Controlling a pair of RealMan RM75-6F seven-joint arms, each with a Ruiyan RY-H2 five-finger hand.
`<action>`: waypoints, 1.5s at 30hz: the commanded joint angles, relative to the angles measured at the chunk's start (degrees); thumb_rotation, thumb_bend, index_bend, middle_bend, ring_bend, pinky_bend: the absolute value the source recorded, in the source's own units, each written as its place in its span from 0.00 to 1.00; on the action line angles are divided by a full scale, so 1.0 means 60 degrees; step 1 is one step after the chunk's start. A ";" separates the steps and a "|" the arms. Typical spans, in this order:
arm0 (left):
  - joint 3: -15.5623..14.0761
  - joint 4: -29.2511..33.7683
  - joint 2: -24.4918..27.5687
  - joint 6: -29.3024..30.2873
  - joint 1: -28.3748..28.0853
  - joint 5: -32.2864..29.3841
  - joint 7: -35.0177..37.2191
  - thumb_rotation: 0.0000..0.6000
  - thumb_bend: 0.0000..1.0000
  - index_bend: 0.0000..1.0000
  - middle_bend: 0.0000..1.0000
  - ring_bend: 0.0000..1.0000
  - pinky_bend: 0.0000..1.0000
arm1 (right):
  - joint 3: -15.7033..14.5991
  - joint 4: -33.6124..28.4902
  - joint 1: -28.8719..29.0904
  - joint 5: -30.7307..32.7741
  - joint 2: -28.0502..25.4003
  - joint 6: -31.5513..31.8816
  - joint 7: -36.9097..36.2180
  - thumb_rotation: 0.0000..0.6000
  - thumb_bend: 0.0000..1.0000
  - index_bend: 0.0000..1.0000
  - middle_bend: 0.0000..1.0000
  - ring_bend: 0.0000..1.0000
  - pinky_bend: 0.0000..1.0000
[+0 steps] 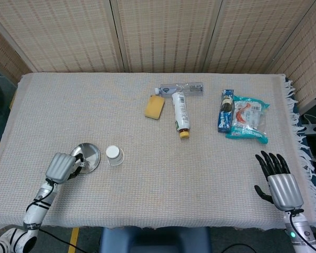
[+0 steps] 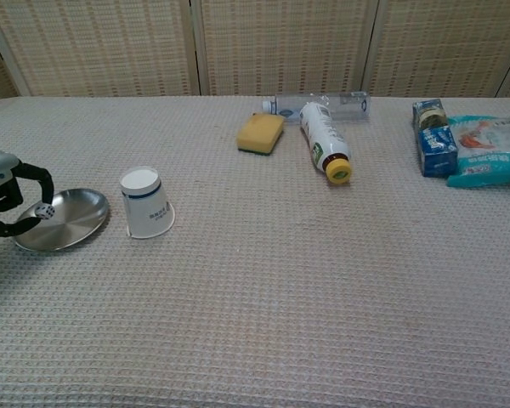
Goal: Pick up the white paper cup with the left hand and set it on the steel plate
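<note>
The white paper cup (image 1: 114,155) (image 2: 147,202) stands upside down on the cloth, just right of the round steel plate (image 1: 89,157) (image 2: 68,223). My left hand (image 1: 63,166) (image 2: 8,197) hovers at the plate's left edge with its fingers curled in around a small white die; the plate lies between it and the cup. My right hand (image 1: 278,182) hovers near the front right corner of the table with its fingers spread and nothing in it. The chest view does not show the right hand.
A yellow sponge (image 1: 154,107) (image 2: 261,133), a white bottle with a yellow cap (image 1: 180,113) (image 2: 325,151) and a clear bottle (image 1: 181,88) lie at the back middle. A blue box (image 1: 226,110) and a snack pack (image 1: 247,119) lie at the back right.
</note>
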State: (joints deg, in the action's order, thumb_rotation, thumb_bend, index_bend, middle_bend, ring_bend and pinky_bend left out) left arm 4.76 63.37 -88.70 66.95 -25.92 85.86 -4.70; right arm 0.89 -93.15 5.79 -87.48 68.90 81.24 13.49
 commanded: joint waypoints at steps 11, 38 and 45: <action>0.0149 -0.1059 -0.0482 -0.0933 -0.0571 -0.0537 0.0320 1.00 0.38 0.25 1.00 1.00 1.00 | 0.0047 0.0055 0.0051 0.0146 0.0061 -0.0095 0.0065 0.93 0.18 0.00 0.00 0.00 0.00; 0.0431 0.2202 0.0599 -0.1099 -0.1144 -0.0824 -0.0417 1.00 0.35 0.00 0.00 0.00 0.33 | -0.0151 -0.0091 0.0039 -0.0124 -0.0098 -0.0103 -0.0132 0.92 0.18 0.00 0.00 0.00 0.00; 0.0478 0.1994 0.0363 -0.1473 -0.1447 -0.1053 -0.0601 1.00 0.35 0.00 0.00 0.00 0.22 | -0.0083 -0.0046 0.0075 0.0067 -0.0065 -0.0218 -0.0089 0.93 0.18 0.00 0.00 0.00 0.00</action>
State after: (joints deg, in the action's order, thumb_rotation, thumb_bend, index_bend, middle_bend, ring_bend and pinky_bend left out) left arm 7.60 75.59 -86.30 58.42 -34.35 79.77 -8.18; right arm 0.34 -93.47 6.19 -87.14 68.47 79.99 12.91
